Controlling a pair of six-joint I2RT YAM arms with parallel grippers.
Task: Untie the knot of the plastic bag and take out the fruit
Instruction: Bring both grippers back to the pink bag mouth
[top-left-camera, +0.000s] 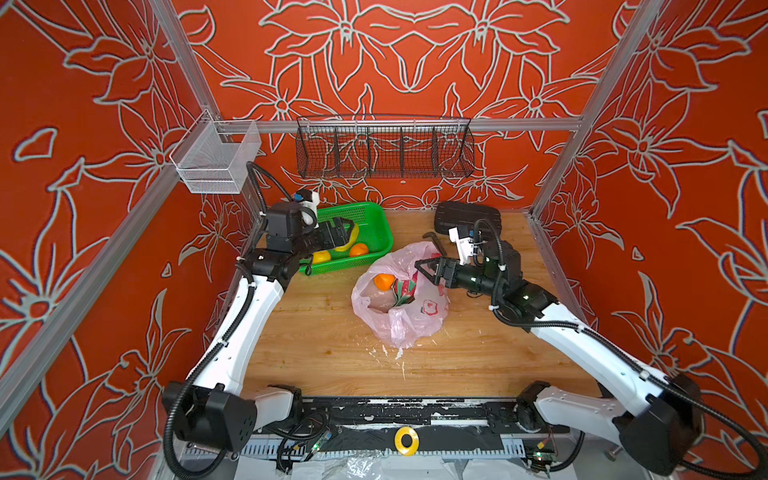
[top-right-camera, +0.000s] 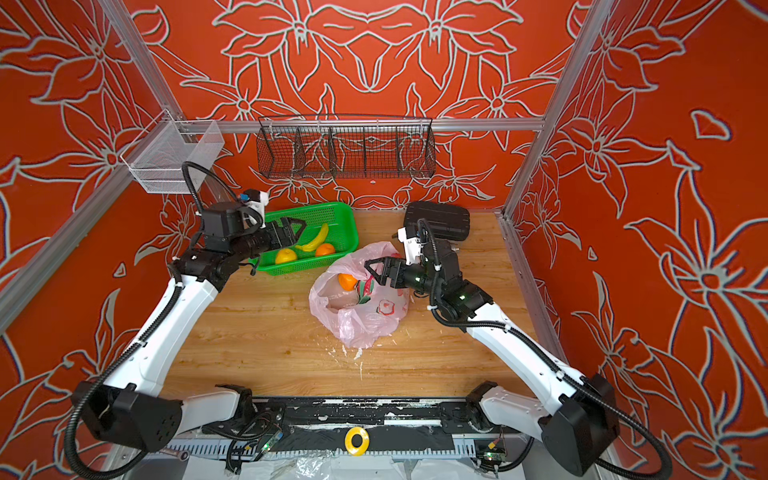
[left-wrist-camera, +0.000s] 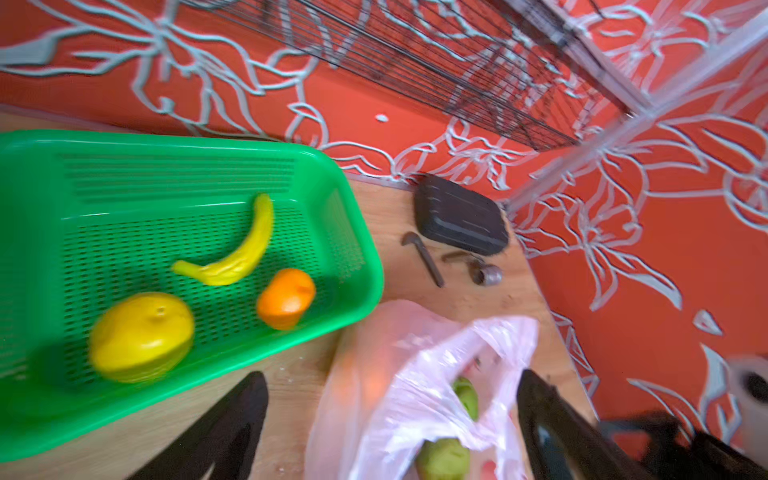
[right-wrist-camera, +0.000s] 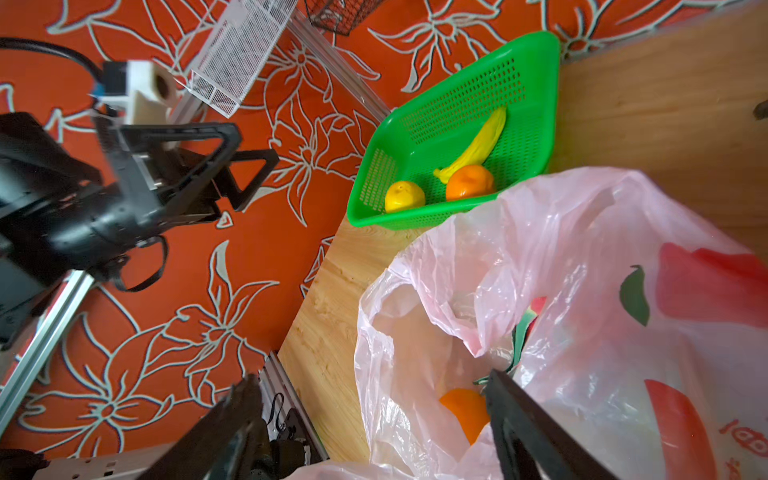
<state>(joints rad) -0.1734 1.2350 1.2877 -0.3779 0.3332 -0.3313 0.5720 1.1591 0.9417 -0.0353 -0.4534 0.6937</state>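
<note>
Plastic bag, orange inside — right pincer spread

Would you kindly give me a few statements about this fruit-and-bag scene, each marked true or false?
1. The green basket holds a banana, a yellow fruit and an orange. True.
2. The plastic bag is tied shut. False: its mouth gapes, and a second orange shows inside.
3. The left gripper grips the banana. False: it hangs open and empty above the basket.
4. The right gripper is open at the bag's mouth. True.
5. The black case lies in the basket. False: it lies on the table, outside the basket.
</note>
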